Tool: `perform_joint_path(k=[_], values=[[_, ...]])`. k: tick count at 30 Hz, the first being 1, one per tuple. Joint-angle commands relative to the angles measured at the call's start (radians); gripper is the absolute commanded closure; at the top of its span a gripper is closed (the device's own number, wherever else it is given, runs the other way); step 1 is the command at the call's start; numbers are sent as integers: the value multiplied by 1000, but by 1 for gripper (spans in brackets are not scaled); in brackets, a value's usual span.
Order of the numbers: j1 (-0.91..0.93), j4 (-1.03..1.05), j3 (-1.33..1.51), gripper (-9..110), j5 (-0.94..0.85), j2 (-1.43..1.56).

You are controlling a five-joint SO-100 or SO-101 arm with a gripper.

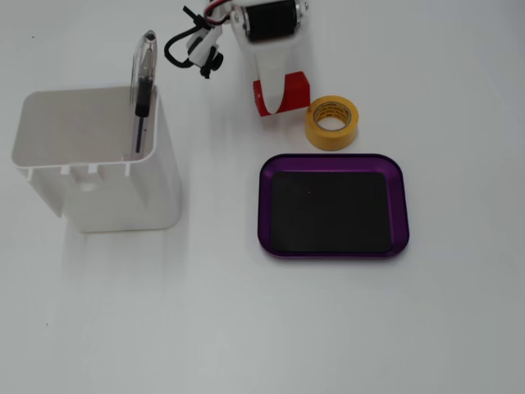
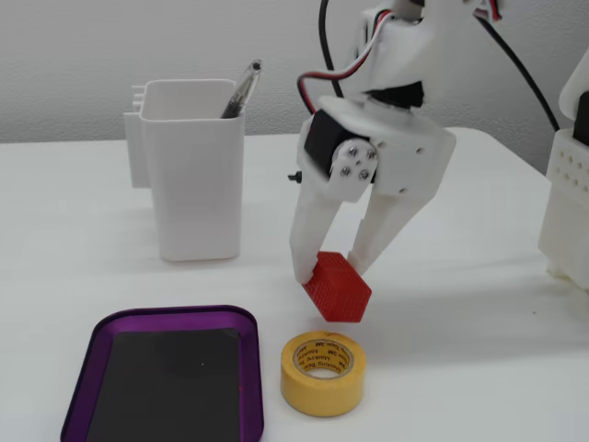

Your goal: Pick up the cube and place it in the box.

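Observation:
The red cube [image 2: 339,287] is between my gripper's [image 2: 331,267] two white fingers, just behind the yellow tape roll [image 2: 322,372]. The fingers close on its far end, and it is held tilted a little above the table. In a fixed view from above, one white finger covers the cube's [image 1: 296,87] middle, with my gripper [image 1: 275,103] pointing down on it. The purple box [image 1: 332,206] lies flat and empty, in front of the cube and tape roll in that view. It also shows at the lower left of the side fixed view [image 2: 166,382].
A tall white container [image 1: 98,160] with a pen [image 1: 142,82] stands left of the box. The yellow tape roll [image 1: 332,122] lies right beside the cube, between it and the box's far corner. A white structure [image 2: 571,198] stands at the right edge.

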Motion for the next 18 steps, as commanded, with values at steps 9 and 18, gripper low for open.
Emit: perform_joint_path(k=[9,18], values=[[-84,-66,-28,102,72,222],[-89,-127,-270,102,112,-163]])
